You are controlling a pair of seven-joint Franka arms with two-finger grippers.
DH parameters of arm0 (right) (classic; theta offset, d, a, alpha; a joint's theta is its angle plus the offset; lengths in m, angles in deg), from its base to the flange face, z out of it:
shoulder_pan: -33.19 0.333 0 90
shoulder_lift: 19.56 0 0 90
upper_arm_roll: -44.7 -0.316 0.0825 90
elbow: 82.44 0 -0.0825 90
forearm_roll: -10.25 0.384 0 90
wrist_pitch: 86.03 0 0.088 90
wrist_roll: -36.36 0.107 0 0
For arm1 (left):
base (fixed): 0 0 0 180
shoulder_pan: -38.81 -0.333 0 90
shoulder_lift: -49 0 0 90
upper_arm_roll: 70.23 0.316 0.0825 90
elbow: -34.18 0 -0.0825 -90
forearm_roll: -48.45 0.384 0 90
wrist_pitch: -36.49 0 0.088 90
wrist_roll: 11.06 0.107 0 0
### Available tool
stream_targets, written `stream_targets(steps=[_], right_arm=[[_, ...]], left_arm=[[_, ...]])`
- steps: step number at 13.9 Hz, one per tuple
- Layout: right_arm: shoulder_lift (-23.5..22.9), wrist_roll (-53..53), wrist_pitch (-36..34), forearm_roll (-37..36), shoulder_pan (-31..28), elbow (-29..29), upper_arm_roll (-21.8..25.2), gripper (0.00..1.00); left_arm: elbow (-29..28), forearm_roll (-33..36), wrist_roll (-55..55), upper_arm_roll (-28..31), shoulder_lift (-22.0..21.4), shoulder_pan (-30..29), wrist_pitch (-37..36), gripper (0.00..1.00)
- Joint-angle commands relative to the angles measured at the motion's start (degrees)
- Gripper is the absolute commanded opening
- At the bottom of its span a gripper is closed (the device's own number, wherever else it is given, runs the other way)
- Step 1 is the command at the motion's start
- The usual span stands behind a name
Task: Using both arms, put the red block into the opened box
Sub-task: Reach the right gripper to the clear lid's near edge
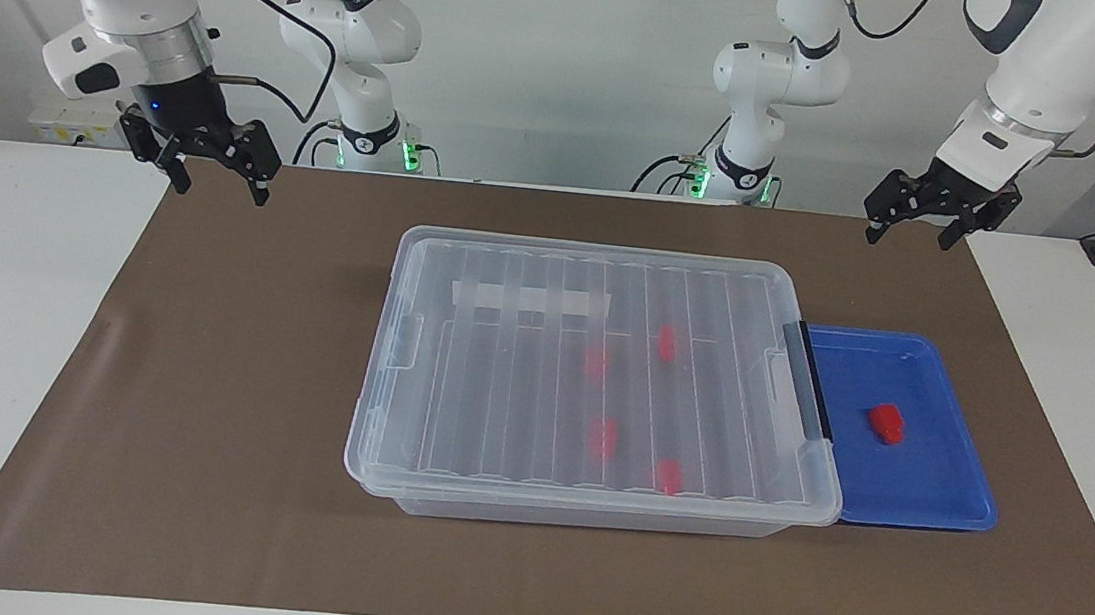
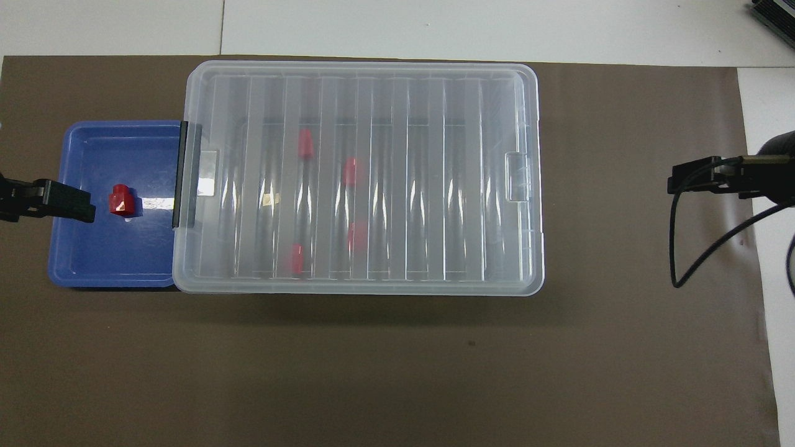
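A brown mat [image 1: 196, 414] covers the white table [image 1: 6, 296], with a pale wall along the top of the facing view. At the centre of the frame lies the large shallow clear plastic box [image 1: 601, 378], its ribbed clear lid [image 2: 366, 174] closed on top and its long axis running across the frame. Four small red blocks show blurred through the lid. The box's black end handle [image 2: 184, 175] touches the smaller blue plastic tray [image 1: 932, 485], at centre-right in the facing view. On the tray floor sits the small bright red stepped plastic block [image 1: 886, 424], its narrower step toward the top of the overhead frame; its long axis runs that way. The black two-finger left gripper [image 1: 923, 221] hangs at upper right of the facing view, fingers apart, holding nothing. The right gripper [image 1: 218, 177] hangs at upper left over the mat's edge, fingers likewise spread and empty.
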Motion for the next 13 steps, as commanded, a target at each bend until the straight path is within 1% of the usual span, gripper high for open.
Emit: stream_targets(steps=[1, 3, 5, 7, 11, 13], right_arm=[[-5.31, 1.34, 8.2, 1.92, 2.85, 0.5, -0.44, 1.0], [-10.23, 4.22, 15.41, 5.0, 5.31, 0.07, -0.45, 1.0], [-13.93, 8.36, 20.78, 5.27, 8.47, -0.02, -0.45, 1.0], [-17.01, 8.2, 23.08, 5.01, 9.27, 0.24, -0.45, 1.0], [-17.11, 6.18, 23.01, 3.35, 9.1, 1.99, -0.36, 1.0], [-16.85, 5.04, 22.48, 0.28, 8.66, 2.61, -0.36, 1.0]], left_arm=[[-0.49, -0.35, -0.21, 0.48, -0.89, 0.26, 0.88, 1.0], [-0.57, -0.35, -0.12, 0.56, -0.89, 0.26, 1.06, 1.0], [-1.01, -0.35, -0.12, 0.65, -1.07, 0.26, 2.2, 1.0], [-2.24, -0.35, 0.23, 0.74, -1.51, 0.17, 3.95, 1.0], [-3.65, -0.35, 2.33, 0.74, -2.12, -1.06, 5.54, 1.0], [-4.61, -0.35, 2.34, 0.74, -2.38, -1.06, 6.5, 1.0]])
